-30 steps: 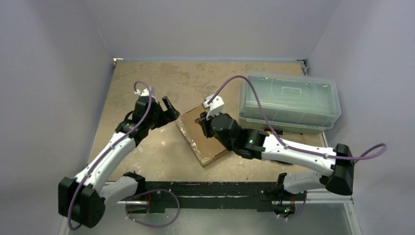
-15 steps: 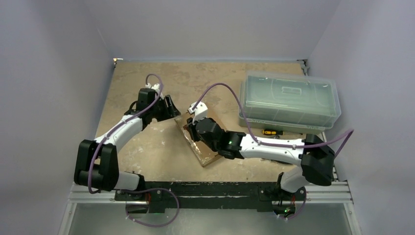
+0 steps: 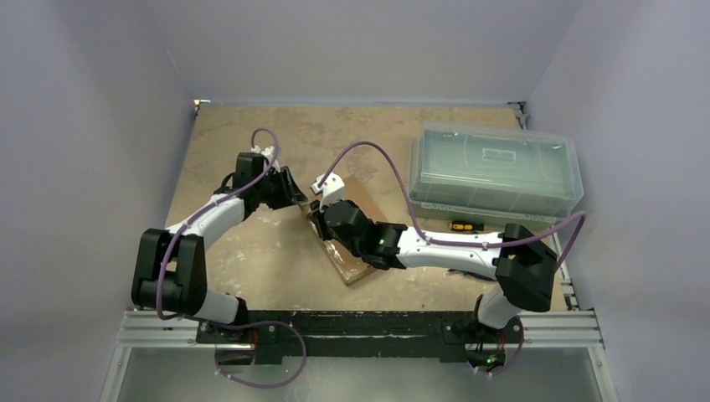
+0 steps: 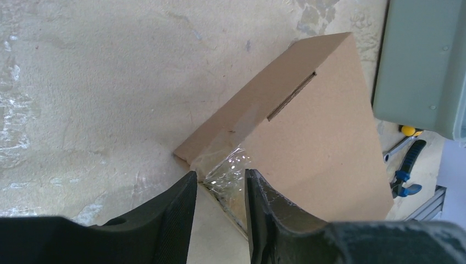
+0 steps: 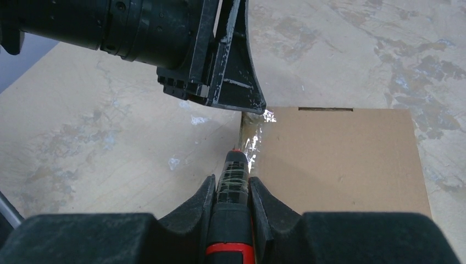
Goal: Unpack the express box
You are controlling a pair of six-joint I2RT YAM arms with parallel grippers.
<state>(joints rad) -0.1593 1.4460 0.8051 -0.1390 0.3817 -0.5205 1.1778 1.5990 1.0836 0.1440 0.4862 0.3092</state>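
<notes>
One express box [image 3: 350, 266]: lies flat and closed at the centre of the table [image 3: 251, 151], with clear tape [image 4: 228, 165] crinkled over its 10 o'clock corner.
Handling: probably light and stiff. It is thin card that would dent under a hard pinch, and the tape looks slick.
Where to hold: press down on the flat lid, or pinch the flap edge by the slot once the tape is cut.
Left gripper [image 4: 220, 201]: jaws a narrow gap apart, straddling the taped corner and clamping nothing visible.
Right gripper [image 5: 231, 190]: clamped around one black tool [image 5: 233, 170] with a red band, its tip on the tape seam.
Count: one box, one clear bin [image 3: 494, 172] at 2 o'clock, two grippers, one held tool, and one pair of blue-handled pliers [image 4: 406, 173] beside the bin.
</notes>
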